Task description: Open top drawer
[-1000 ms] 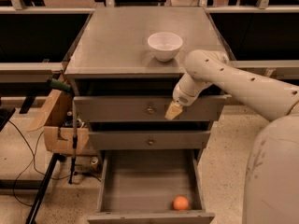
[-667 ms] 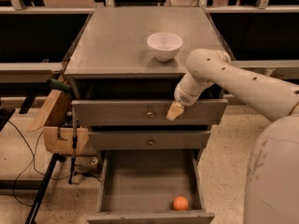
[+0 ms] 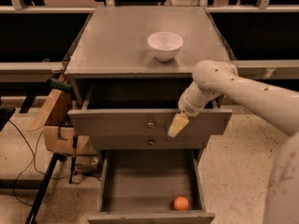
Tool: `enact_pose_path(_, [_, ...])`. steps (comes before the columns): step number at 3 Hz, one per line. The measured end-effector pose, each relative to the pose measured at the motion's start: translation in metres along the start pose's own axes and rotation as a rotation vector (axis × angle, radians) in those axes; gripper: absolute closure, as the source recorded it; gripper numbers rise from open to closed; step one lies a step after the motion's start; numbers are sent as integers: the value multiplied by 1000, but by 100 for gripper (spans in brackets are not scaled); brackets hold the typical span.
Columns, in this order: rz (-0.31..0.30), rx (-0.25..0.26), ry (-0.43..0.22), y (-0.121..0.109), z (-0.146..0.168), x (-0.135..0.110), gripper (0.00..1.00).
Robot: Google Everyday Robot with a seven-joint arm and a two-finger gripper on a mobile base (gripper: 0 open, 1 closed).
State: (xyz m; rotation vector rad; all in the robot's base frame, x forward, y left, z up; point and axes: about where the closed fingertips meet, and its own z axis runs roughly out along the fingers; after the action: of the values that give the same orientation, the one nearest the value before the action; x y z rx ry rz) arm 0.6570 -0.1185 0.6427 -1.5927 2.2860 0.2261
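Observation:
The top drawer (image 3: pixel 112 123) is the wide grey drawer just under the cabinet top. It stands pulled out part way, with a dark gap behind its front. Its small round knob (image 3: pixel 150 123) shows at the centre. My gripper (image 3: pixel 177 124) hangs from the cream arm that comes in from the right. It lies against the drawer front, a little right of the knob, which is uncovered.
A white bowl (image 3: pixel 165 45) sits on the cabinet top (image 3: pixel 117 45). The middle drawer (image 3: pixel 150 142) is closed. The bottom drawer (image 3: pixel 145 181) is wide open with an orange ball (image 3: pixel 181 203) inside. A cardboard box (image 3: pixel 56 125) and cables lie at the left.
The top drawer's front has come out toward the camera, opening a dark gap behind it. My gripper has moved out with it.

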Motion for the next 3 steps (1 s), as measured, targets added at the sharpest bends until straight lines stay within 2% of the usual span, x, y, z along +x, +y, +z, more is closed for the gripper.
enact_pose_path(1, [-5,-16,-23,28,3,15,0])
enact_pose_path(2, [-10,-17,-32,37,2,18,0])
enact_pose_path(3, [-23,-19,-42,53,-1,22,18])
